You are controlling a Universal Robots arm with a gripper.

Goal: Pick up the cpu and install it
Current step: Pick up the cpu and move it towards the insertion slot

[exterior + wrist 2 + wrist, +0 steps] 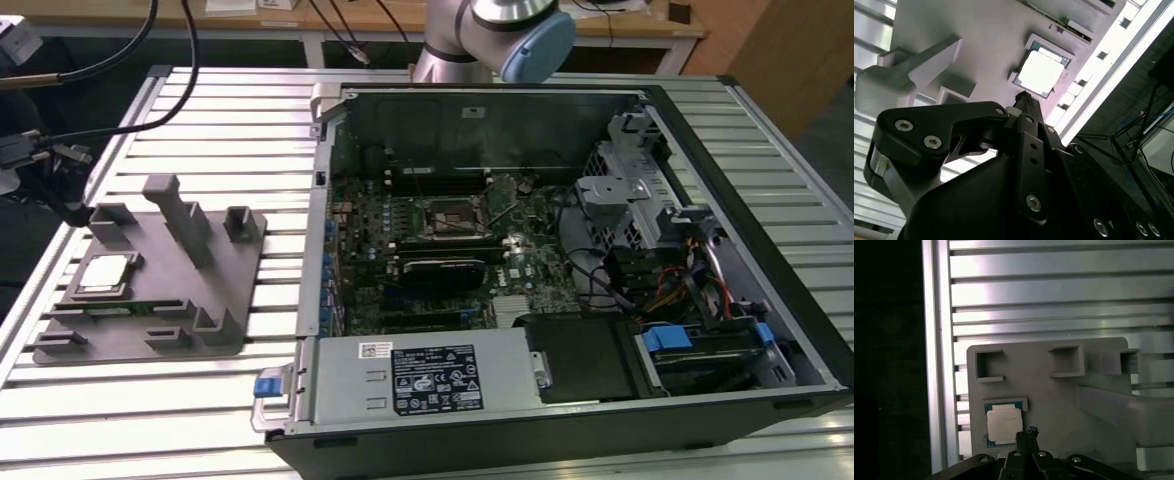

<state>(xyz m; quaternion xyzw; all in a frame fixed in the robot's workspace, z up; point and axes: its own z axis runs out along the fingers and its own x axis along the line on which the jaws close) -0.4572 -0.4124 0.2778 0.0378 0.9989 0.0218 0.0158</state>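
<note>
at the exterior view's left, on the ribbed aluminium table (200,410), lies a matte grey plastic fixture plate (220,300) with raised blocks, square pockets and one tall upright post (180,215). the cpu (106,274) sits flat in a shallow framed recess near the plate's left edge. it is a small square chip with a pale, shiny metal top and a thin darker rim.

in the first wrist view the black gripper (1026,434) hangs over the plate. its slim fingers are drawn together into one narrow tip with nothing between them. the tip is still in the air, several centimetres above the cpu's level and clear of it.

further right lies the open black computer case (694,110). its green motherboard (387,235) is bare, with a square cpu socket (451,216) in a metal frame near the middle. a silver sheet-metal power supply (414,375) sits along the case's near edge, and coloured cables (667,290) bunch at its right.
</note>
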